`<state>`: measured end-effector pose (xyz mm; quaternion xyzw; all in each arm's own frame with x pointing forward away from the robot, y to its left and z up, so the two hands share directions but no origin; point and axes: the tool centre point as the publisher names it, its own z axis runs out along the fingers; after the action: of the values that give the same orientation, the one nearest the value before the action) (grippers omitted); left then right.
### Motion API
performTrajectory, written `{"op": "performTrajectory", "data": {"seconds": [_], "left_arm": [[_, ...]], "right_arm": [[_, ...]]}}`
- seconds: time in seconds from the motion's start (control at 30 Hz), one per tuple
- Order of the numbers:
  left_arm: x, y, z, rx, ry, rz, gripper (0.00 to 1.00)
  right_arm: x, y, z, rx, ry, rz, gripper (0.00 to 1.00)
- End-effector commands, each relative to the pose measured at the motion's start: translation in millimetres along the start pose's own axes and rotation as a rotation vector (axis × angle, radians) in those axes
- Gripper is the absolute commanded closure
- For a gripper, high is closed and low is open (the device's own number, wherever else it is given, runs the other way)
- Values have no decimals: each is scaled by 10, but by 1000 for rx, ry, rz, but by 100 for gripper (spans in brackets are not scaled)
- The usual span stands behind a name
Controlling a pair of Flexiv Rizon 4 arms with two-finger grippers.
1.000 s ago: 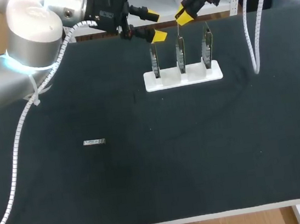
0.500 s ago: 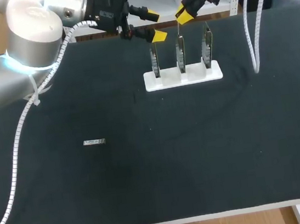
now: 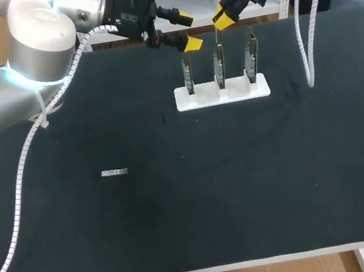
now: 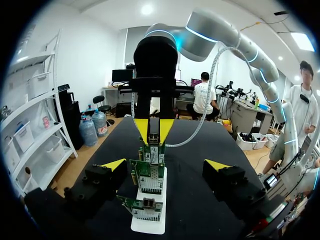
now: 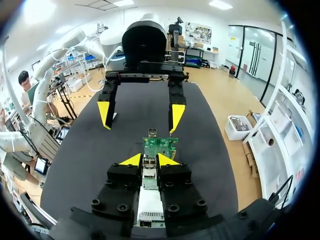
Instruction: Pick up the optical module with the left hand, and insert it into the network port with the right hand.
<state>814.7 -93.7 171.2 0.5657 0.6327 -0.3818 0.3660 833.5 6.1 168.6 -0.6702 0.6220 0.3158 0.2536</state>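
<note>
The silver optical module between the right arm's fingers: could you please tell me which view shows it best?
The right wrist view: the silver optical module sits close up between the fingers of the right gripper. The left wrist view shows it farther off; the head view, barely a sliver.

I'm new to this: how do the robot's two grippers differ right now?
The left gripper is spread wide and empty; the right gripper is clamped on a small optical module. The left gripper hangs by the end network card, the right gripper over the middle network card. Both have yellow tips.
</note>
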Motion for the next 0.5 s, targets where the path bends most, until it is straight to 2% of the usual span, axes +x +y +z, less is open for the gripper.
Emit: {"op": "performTrajectory", "data": {"seconds": [0.03,0.5], "left_arm": [[-11,14,4,2,5,-2,0],[-11,14,4,2,5,-2,0]], "right_arm": [[6,-87,7,-874,5,-4,100],[-7,-90,-5,-842,25,-12,100]]}}
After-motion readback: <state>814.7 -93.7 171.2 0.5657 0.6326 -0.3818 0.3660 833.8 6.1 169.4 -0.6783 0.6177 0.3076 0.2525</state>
